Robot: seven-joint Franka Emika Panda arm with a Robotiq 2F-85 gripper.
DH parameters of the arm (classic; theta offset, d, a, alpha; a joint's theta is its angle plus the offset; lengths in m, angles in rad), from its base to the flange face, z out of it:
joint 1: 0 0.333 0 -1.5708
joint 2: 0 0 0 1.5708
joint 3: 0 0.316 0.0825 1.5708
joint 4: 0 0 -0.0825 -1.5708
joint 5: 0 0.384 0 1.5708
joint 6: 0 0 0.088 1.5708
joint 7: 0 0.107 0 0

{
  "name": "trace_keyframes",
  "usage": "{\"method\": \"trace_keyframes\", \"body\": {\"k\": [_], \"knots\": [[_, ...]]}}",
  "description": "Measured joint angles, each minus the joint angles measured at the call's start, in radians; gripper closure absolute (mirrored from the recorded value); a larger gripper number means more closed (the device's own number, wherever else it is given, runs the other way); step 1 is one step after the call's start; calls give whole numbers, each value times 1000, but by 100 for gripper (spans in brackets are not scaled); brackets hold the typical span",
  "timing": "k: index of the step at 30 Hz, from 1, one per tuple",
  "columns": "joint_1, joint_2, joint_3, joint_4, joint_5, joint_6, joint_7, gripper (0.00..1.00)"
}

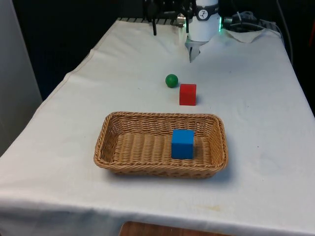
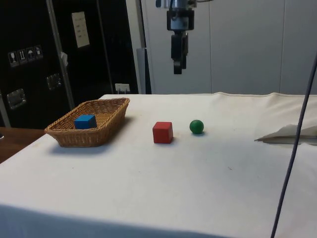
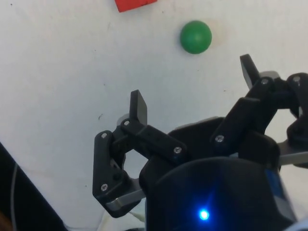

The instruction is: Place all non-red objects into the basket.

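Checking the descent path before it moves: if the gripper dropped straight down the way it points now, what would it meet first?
Probably bare white cloth: the open gripper hangs high, with the green ball off its line, though depth is hard to judge.

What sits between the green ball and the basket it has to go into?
The red cube stands beside the green ball, partly between it and the basket. The open gripper hangs high above, nothing beneath it.

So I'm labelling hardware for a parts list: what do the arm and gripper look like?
The arm is white and rounded. The gripper is black, with two angular fingers on linked bars fixed by small silver screws, set on a bulky dark body.
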Motion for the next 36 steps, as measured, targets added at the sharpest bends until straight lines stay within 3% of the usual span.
{"method": "trace_keyframes", "body": {"k": [14, 22, 36], "knots": [[-8, 1, -8, -98, -17, 113, -10, 0], [-8, 35, -21, -171, -14, 222, -20, 0], [-7, 116, -19, -193, 36, 319, -25, 0]]}}
